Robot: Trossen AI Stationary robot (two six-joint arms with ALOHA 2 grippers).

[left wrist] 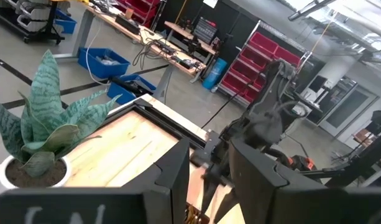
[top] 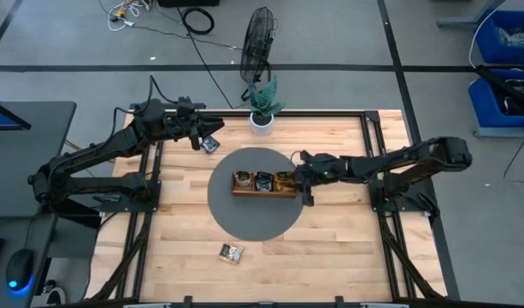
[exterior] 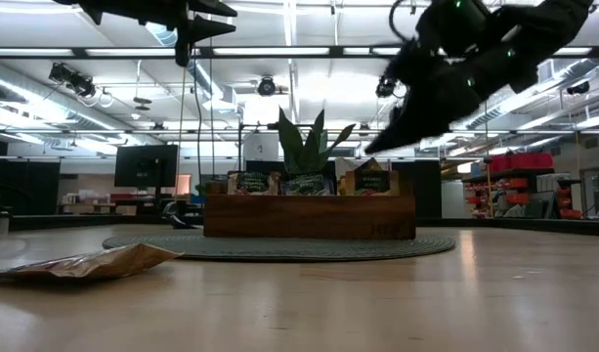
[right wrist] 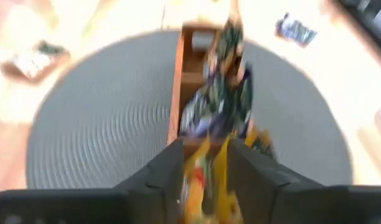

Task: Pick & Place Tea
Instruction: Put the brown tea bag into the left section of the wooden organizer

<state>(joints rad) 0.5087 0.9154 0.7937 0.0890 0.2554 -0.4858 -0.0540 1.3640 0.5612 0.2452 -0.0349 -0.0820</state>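
Note:
A brown wooden tray (top: 262, 195) stands on a round grey mat (top: 244, 218) with three tea sachets (exterior: 304, 184) upright in its compartments. My right gripper (top: 301, 178) hovers open just above the tray's right end. In the right wrist view an orange-yellow sachet (right wrist: 206, 180) shows through the gap between its fingers, and in the low view the fingertips (exterior: 382, 145) stand clear above that sachet (exterior: 370, 182). My left gripper (top: 203, 137) waits high at the far left, open, with nothing between its fingers (left wrist: 178, 162). Another sachet (top: 211, 144) shows right by its tips.
One loose sachet (top: 231, 252) lies flat on the bare wood near the front edge, left of centre. A potted green plant (top: 263, 107) stands at the far edge behind the tray. Open wood lies left and right of the mat.

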